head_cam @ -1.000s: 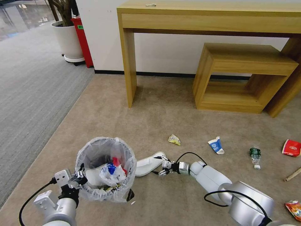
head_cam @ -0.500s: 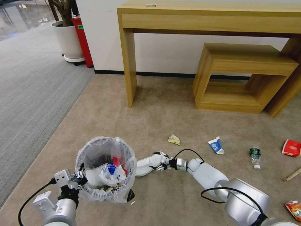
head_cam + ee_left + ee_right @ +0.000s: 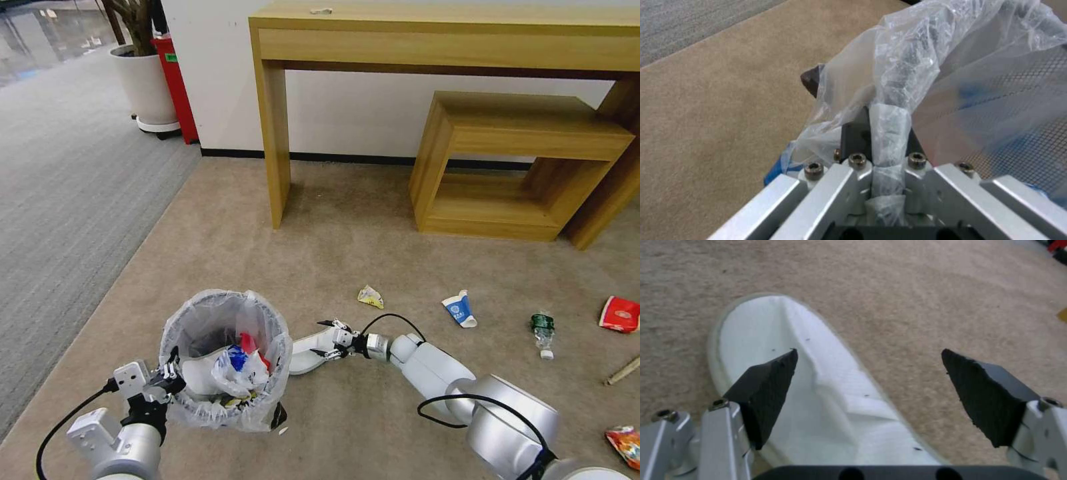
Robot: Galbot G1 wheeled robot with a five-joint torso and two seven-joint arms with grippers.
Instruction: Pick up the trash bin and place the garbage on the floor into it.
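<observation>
At far left we see the left gripper (image 3: 170, 375) clamped on the frilled rim of the small round black trash bin with its translucent whitish bag liner (image 3: 223, 360); the left wrist view shows the liner (image 3: 889, 133) bunched tight between the closed fingers. The bin sits at front left on the beige short-pile carpet (image 3: 347, 253), already holding mixed litter. Just right of it lies a flat white slipper (image 3: 313, 350). The right gripper (image 3: 331, 342) hovers over that slipper (image 3: 818, 390), its black pads spread wide, one above the fabric, one above bare carpet. Further right we note a crumpled yellowish wrapper (image 3: 371, 297), a blue-white carton (image 3: 460, 309), a green-label bottle (image 3: 543, 330) and a red packet (image 3: 620, 313).
</observation>
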